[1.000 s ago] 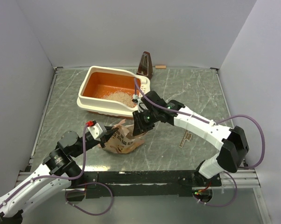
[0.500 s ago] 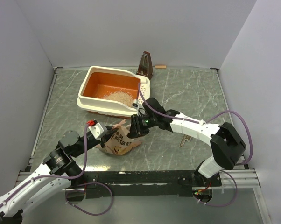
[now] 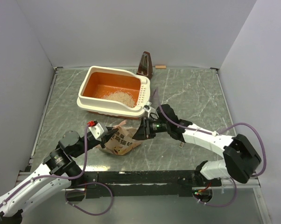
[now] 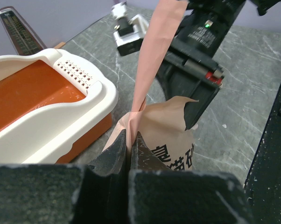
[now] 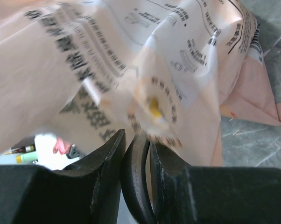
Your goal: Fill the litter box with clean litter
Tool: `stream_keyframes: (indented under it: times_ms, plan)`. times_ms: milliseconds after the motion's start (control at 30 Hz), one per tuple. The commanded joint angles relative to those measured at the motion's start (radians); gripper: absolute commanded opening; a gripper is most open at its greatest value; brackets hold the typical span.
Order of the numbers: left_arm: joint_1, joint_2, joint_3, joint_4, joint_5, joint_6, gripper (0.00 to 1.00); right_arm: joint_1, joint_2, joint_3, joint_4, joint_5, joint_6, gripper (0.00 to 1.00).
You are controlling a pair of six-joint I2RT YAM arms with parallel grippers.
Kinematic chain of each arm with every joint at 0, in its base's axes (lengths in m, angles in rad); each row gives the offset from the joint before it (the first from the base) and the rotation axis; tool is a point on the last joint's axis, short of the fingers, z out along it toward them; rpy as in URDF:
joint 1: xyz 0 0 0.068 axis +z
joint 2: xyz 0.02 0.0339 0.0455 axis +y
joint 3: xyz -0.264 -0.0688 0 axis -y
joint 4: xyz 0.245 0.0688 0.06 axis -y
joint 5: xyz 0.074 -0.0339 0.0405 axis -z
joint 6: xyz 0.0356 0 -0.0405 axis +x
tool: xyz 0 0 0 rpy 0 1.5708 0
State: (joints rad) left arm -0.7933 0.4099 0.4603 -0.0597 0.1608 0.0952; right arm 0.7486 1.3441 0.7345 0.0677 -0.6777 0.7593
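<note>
The left hand (image 4: 129, 140) is closed, pinching a thin edge of the tan bag (image 3: 122, 143). The right hand (image 3: 147, 129) sits at the bag's opposite side; it grips the paper. The bag slumps on the tabletop (image 3: 187, 91), just beside the litter box (image 3: 97, 104), which holds a small heap of clean litter (image 3: 120, 96). Risk: lifted by so little paper, the bag could tear or slip, spilling granules outside the box.
</note>
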Motion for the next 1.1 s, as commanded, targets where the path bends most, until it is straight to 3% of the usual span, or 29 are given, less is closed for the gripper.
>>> stream_keyframes:
  times_ms: [0, 433, 800, 1067]
  plan:
    - [0.002, -0.008, 0.043, 0.132, -0.009, 0.015, 0.01, -0.026, -0.123, -0.043, 0.061, -0.115, 0.051, 0.00]
    - [0.002, -0.014, 0.037, 0.127, -0.024, 0.026, 0.01, -0.195, -0.376, -0.185, 0.101, -0.235, 0.112, 0.00]
    - [0.000, 0.012, 0.029, 0.144, 0.006, 0.018, 0.01, -0.324, -0.542, -0.159, -0.149, -0.279, 0.014, 0.00]
    - [-0.004, 0.013, 0.025, 0.152, 0.017, 0.014, 0.01, -0.403, -0.620, -0.190, -0.229, -0.292, 0.008, 0.00]
